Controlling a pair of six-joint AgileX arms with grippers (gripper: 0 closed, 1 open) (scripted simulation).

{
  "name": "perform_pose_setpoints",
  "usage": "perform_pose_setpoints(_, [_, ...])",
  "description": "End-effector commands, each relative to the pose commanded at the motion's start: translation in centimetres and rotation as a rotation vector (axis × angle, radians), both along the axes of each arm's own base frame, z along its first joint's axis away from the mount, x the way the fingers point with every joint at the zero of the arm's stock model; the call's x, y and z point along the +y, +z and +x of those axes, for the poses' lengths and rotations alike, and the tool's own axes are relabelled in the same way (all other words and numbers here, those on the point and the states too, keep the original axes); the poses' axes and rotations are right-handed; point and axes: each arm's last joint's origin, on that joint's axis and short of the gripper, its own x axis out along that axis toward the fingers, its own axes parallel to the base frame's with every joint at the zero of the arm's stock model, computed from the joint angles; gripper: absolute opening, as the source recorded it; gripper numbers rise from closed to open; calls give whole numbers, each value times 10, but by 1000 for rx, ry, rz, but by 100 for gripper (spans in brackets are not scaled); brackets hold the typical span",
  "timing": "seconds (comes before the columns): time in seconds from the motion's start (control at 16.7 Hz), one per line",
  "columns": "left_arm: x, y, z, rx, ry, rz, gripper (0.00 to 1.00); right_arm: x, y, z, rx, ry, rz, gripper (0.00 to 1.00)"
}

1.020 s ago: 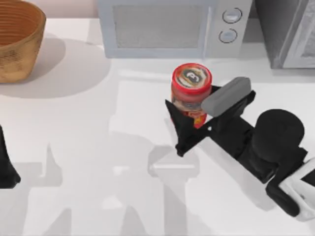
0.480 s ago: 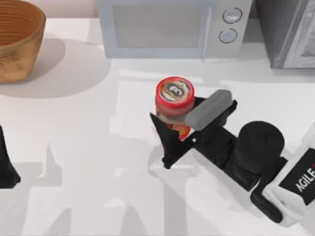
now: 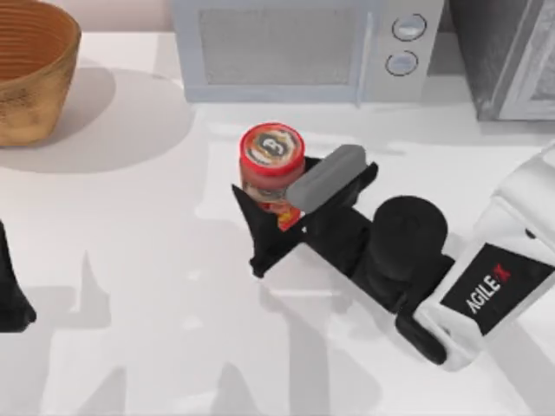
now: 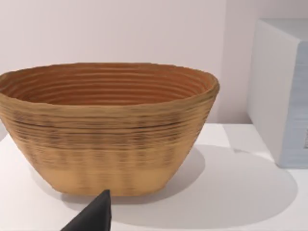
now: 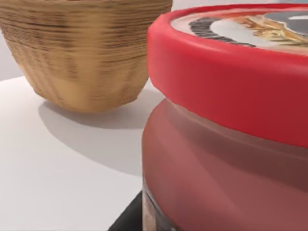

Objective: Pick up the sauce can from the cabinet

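White tabletop (image 3: 130,260) carried a basket (image 3: 30,69) at far left, a microwave (image 3: 303,48) at the back and the cabinet (image 3: 512,52) at back right. Right pincer (image 3: 277,208) was clamped on the sauce can (image 3: 270,169), upright near centre, between its fingers. Left pincer (image 3: 13,299) sat parked at the left edge; its state could not be told.

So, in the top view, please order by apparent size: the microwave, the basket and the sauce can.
1. microwave, largest.
2. basket, though the picture's edge cuts it off.
3. sauce can, smallest, held in the right tool.
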Motion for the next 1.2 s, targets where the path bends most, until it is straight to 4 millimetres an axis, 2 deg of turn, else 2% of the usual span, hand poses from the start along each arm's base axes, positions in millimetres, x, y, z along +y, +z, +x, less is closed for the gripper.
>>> perform_pose_setpoints(0.18, [0, 0, 0, 0, 0, 0, 100, 8, -8, 11, 4, -11, -4, 0])
perform_pose_setpoints(0.42, [0, 0, 0, 0, 0, 0, 100, 9, -9, 12, 4, -11, -5, 0])
perform_pose_setpoints(1.2, [0, 0, 0, 0, 0, 0, 100, 9, -9, 12, 4, -11, -5, 98])
